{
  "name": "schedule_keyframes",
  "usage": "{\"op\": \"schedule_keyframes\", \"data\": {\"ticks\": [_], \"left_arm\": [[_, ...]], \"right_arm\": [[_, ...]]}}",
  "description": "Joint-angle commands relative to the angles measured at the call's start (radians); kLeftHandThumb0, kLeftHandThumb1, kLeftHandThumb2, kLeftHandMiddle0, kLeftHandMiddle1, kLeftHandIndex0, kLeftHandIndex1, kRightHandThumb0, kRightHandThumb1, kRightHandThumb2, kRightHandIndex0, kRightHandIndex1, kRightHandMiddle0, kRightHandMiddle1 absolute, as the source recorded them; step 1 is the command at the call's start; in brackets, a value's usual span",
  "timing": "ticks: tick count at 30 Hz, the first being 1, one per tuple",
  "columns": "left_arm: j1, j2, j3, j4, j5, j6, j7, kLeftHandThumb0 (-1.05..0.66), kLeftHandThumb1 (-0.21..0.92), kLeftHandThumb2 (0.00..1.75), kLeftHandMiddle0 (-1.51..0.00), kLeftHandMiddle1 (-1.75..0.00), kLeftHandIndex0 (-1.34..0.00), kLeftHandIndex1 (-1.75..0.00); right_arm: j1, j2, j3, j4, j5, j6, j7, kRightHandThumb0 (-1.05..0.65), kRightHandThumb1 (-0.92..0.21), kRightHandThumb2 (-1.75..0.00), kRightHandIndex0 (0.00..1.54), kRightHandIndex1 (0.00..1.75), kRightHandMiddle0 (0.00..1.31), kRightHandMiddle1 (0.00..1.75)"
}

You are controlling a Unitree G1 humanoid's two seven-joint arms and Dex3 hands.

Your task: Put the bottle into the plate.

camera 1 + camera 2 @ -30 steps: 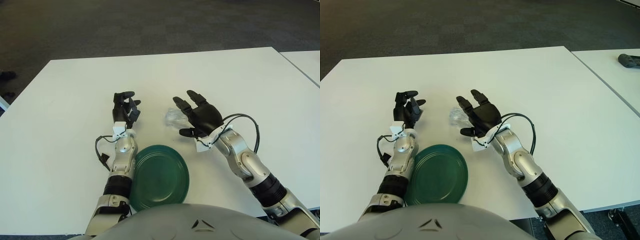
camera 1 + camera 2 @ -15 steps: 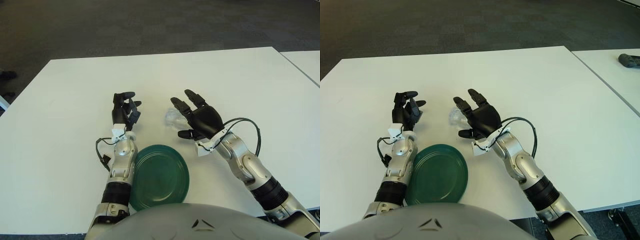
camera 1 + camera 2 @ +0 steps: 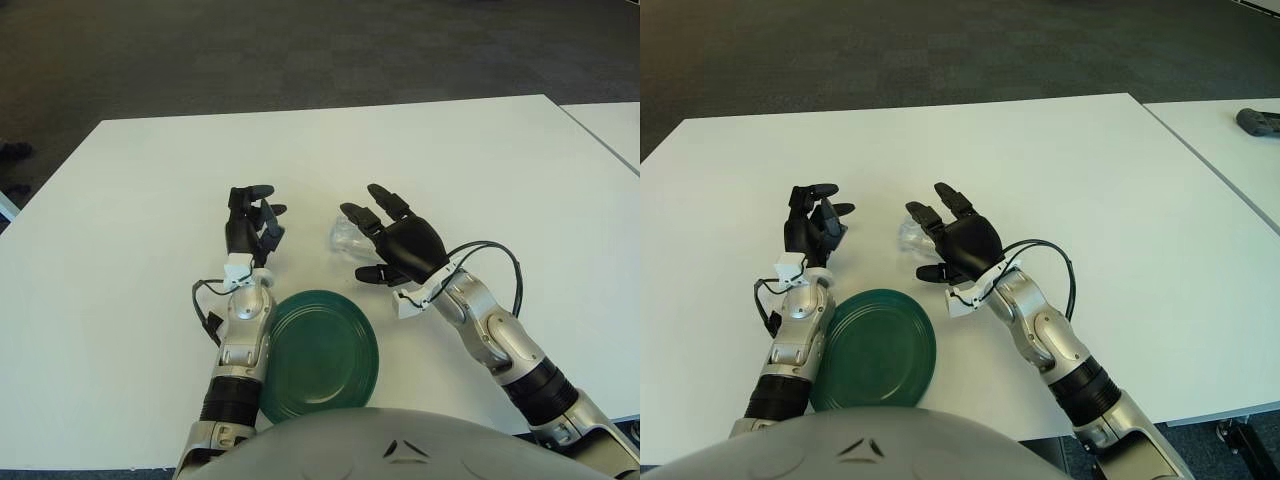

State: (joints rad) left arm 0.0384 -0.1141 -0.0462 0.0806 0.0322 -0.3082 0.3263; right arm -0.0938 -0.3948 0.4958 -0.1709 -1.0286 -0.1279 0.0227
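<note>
The right hand [image 3: 392,243] hangs over the middle of the white table [image 3: 500,170] with its three dark fingers [image 3: 385,201] spread and reaching forward and toward the robot's left, the thumb held apart lower down; nothing is pinched between them. Just left of the palm, between fingers and thumb, lies the clear plastic bottle [image 3: 346,238], flat on the tabletop and partly hidden behind the fingers, so whether they touch it cannot be told. Its transparent body is hard to read against the white surface, and I cannot say for sure which way its long axis runs. What matters for the coming move is that the bottle sits forward and left of the right palm, in the open span between fingers and thumb, so closing on it looks like a short shift to the left, not a reach straight ahead. The left hand [image 3: 251,219] shows well to the left of the bottle, fingers loosely curled and holding nothing, clearly farther from it than the right. The green plate [image 3: 322,352] lies nearer the robot's body, between the two forearms and apart from the bottle, so the carry would run back toward the torso.
</note>
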Motion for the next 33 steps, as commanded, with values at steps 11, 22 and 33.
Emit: {"op": "schedule_keyframes", "data": {"ticks": [11,22,33], "left_arm": [[0.036,-0.040,-0.014,-0.050,0.002,-0.011,-0.013,-0.74,0.92,0.85,-0.61,-1.39,-0.39,-1.52],[0.073,-0.043,-0.029,-0.096,-0.003,-0.002,-0.022,-0.76,0.92,0.83,-0.61,-1.39,-0.39,-1.51],[0.115,-0.046,-0.043,-0.148,-0.005,0.010,-0.021,-0.75,0.92,0.81,-0.60,-1.40,-0.36,-1.52]], "right_arm": [[-0.045,0.007,-0.013,0.104,0.037,-0.021,-0.016,-1.05,-0.92,-0.82,0.26,0.01,0.00,0.29],[-0.157,0.041,0.010,0.356,0.044,-0.030,-0.053,-1.05,-0.92,-0.80,0.22,0.00,0.00,0.31],[-0.146,0.025,0.021,0.346,0.036,-0.016,-0.040,-1.05,-0.92,-0.78,0.18,0.00,0.00,0.31]]}}
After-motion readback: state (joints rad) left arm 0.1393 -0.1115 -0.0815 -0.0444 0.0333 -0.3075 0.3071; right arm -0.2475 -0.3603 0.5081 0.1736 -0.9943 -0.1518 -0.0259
